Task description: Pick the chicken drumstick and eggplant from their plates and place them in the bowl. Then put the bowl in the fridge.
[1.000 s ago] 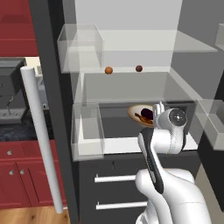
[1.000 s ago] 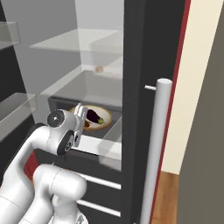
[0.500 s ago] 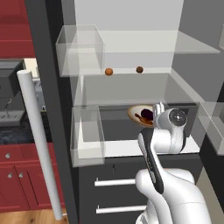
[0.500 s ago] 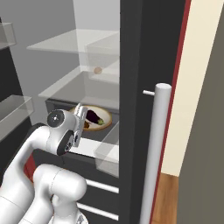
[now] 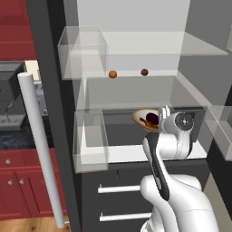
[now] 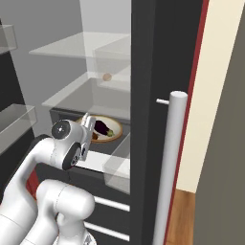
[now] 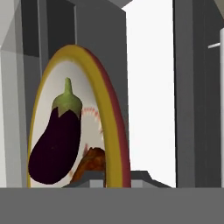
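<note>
Here you had the arm reaching into the open fridge (image 5: 136,54), with the gripper (image 5: 164,113) up against the near rim of the bowl (image 5: 139,116). The bowl was held level over the lower white shelf (image 5: 118,154), under the clear shelf above. In the right base view the gripper (image 6: 87,120) met the bowl (image 6: 117,129) at its left edge, with the fingers pinched on the rim.

Inside the bowl you had both foods. The eggplant (image 7: 54,146) lay across the cream middle, green cap toward the far side in the hand view, and the drumstick (image 7: 89,164) lay just beside it, touching. The bowl (image 7: 111,131) showed rolled on its side there because the hand was turned. From the left base view the eggplant (image 5: 152,118) and the drumstick (image 5: 146,122) sat close to the gripper.

Two small balls (image 5: 113,74) rested on the shelf above, apart from each other. The door handle (image 5: 41,149) stood at the left.
</note>
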Tool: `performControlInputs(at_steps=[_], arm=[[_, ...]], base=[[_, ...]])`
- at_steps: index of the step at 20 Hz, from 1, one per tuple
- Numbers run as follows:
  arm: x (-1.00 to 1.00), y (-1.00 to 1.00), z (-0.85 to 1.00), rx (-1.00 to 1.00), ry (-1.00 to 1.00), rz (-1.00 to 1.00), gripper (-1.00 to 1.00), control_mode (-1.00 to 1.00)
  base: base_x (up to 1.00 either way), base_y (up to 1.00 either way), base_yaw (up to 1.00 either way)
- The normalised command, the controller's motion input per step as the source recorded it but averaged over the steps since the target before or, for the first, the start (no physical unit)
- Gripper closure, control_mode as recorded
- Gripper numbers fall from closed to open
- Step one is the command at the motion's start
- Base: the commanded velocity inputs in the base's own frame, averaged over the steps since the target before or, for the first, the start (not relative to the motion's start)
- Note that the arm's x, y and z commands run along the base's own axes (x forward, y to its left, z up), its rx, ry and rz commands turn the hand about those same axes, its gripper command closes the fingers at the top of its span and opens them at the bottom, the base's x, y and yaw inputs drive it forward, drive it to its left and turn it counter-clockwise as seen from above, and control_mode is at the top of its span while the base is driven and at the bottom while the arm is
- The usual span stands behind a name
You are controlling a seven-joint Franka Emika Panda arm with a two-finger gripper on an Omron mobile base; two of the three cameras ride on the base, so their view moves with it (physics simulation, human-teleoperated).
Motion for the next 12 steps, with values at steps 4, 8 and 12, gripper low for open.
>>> performControlInputs(at_steps=[4, 8, 12], arm=[[0.0, 0.0, 0.0, 0.0, 0.0, 0.0, 1.0, -1.0], [0.0, 0.0, 0.0, 0.0, 0.0, 0.0, 1.0, -1.0], [0.0, 0.0, 0.0, 0.0, 0.0, 0.0, 1.0, -1.0]], base=[[0.0, 0.0, 0.0], [0.0, 0.0, 0.0], [0.0, 0.0, 0.0]])
